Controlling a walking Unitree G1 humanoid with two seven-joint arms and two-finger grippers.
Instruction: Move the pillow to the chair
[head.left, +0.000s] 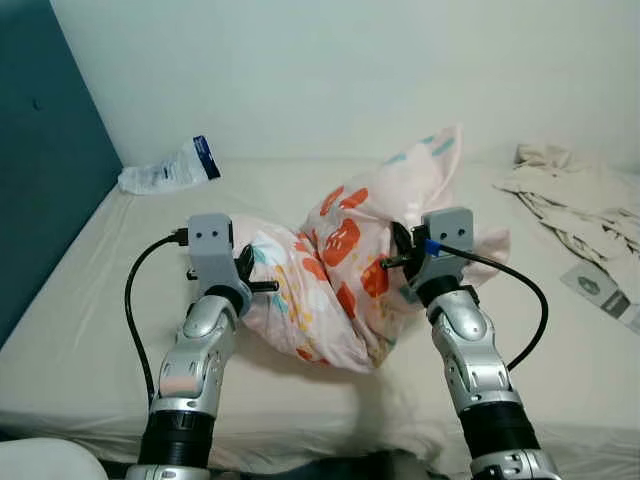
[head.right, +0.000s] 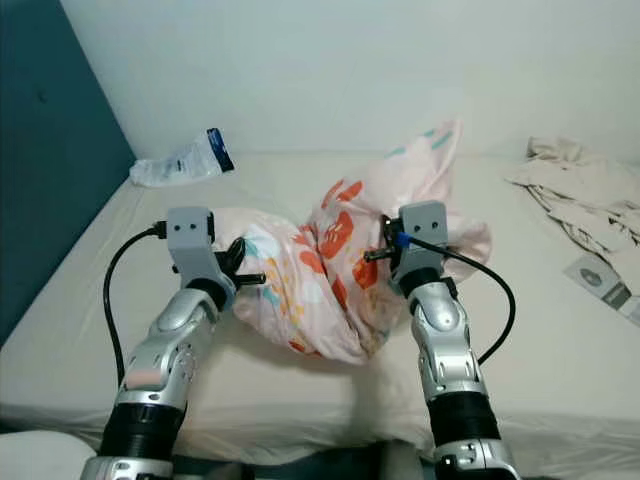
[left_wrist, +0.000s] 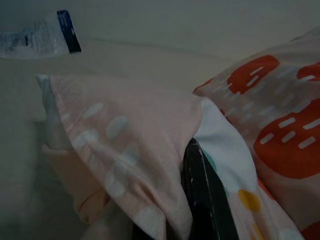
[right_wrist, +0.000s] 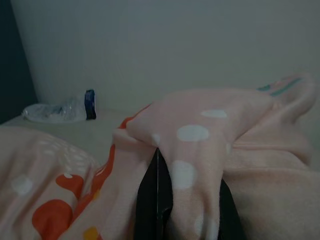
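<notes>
A pink pillow with orange, white and teal blotches is bunched up over the near part of a cream mattress. My left gripper is shut on its left end; the left wrist view has pillow fabric pinched over a black finger. My right gripper is shut on the pillow's right side, and the right wrist view has a fold clamped between the black fingers. The pillow sags between the two arms.
A crumpled plastic bag with a blue band lies at the back left, by the teal wall. Rumpled pale cloth and a small packet lie at the right. A white wall stands behind the bed.
</notes>
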